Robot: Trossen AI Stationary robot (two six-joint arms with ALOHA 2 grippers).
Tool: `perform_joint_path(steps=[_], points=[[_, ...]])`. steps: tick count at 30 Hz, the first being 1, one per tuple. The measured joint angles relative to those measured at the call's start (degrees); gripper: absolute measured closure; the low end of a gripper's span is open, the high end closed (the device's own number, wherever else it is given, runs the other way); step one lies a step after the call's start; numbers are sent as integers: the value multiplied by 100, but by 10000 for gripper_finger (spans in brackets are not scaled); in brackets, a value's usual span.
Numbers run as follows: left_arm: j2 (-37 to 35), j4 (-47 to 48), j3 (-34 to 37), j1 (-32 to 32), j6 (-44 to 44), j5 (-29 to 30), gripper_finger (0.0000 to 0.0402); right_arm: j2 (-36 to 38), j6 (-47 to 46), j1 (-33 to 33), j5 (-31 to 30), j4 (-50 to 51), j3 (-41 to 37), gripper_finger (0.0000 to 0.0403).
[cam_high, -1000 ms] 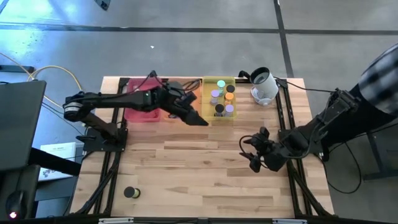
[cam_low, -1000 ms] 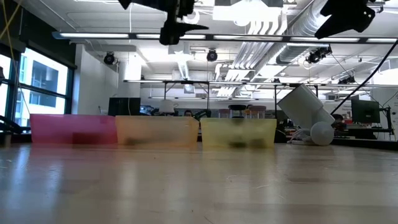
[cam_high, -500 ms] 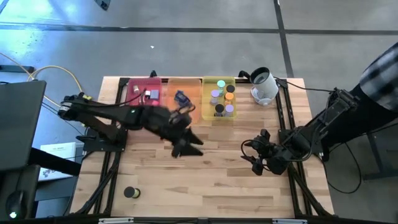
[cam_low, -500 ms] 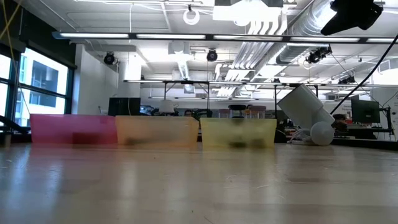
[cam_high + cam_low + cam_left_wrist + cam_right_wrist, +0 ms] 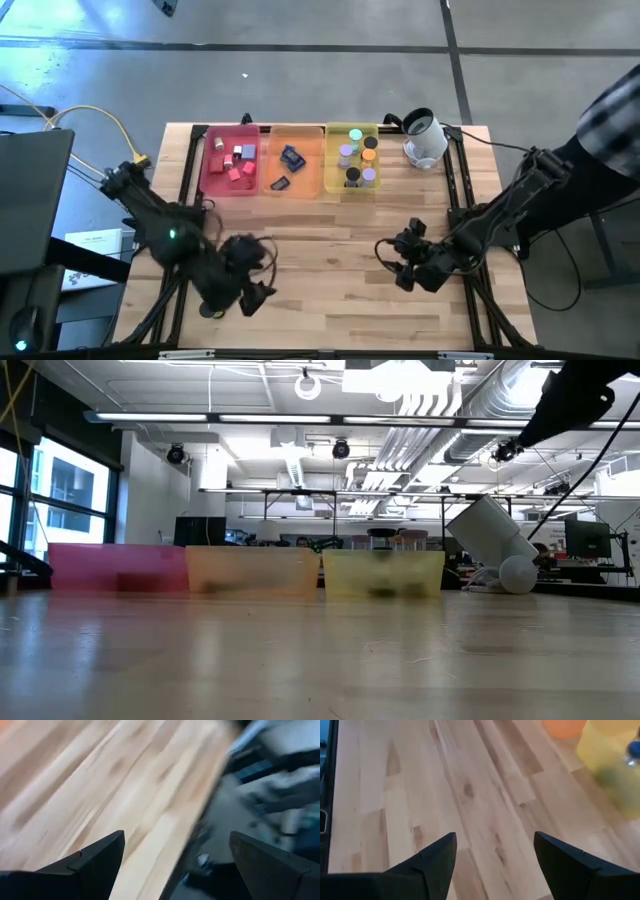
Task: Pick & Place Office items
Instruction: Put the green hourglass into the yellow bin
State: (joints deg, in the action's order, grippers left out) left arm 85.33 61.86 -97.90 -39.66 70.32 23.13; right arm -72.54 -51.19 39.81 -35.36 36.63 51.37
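Observation:
Three trays stand side by side at the table's far edge. The pink tray (image 5: 228, 160) holds red cubes, the orange tray (image 5: 293, 160) holds flat dark blue pieces, and the yellow tray (image 5: 352, 160) holds short coloured cylinders. A small dark round piece (image 5: 206, 311) shows at the near-left corner, half under the left arm. My left gripper (image 5: 255, 295) (image 5: 176, 835) hangs open just right of it, above the table's near-left part. My right gripper (image 5: 400, 265) (image 5: 495, 835) is open over bare wood at centre right.
A white rounded device with a black top (image 5: 425, 138) stands right of the yellow tray. The low view shows the trays (image 5: 252, 570) in a row and the device (image 5: 495, 540) tilted. Bare wood (image 5: 330, 250) lies between the two grippers.
My left arm has swung fast from above the orange and yellow trays toward the table's near-left corner, uncovering the pink and orange trays; the wrist view is blurred by the motion. My right gripper has drifted slightly toward the near edge.

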Motion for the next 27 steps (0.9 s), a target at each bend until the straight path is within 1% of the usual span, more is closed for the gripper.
perform_joint_path(steps=[2, 6, 9, 11, 13, 17, 19, 23, 27], points=[[169, 700, 6, -222, 886, -128, 51, -116, 0, -4, 114, -113, 0, 149], [506, 2053, 6, -553, 2439, -719, 51, -331, 19, -4, 243, -335, 0, 149], [711, 2616, 8, -736, 3412, -1271, 51, -467, 19, -4, 279, -517, 0, 149], [798, 2747, 8, -827, 3795, -1655, 51, -539, 19, -4, 295, -624, 0, 149], [882, 2675, 9, -919, 3946, -1850, 51, -582, 21, -4, 340, -741, 0, 149], [1038, 2331, 10, -1087, 3980, -1841, 51, -645, 23, -4, 382, -848, 0, 149], [1131, 2088, 12, -1142, 3785, -1885, 51, -645, -16, -4, 383, -875, 0, 149], [1233, 1717, 15, -1191, 3265, -2168, 51, -644, -333, -4, 383, -927, 0, 149], [1238, 1741, 15, -1193, 3169, -2056, 51, -644, -648, -4, 335, -1010, 0, 149]])
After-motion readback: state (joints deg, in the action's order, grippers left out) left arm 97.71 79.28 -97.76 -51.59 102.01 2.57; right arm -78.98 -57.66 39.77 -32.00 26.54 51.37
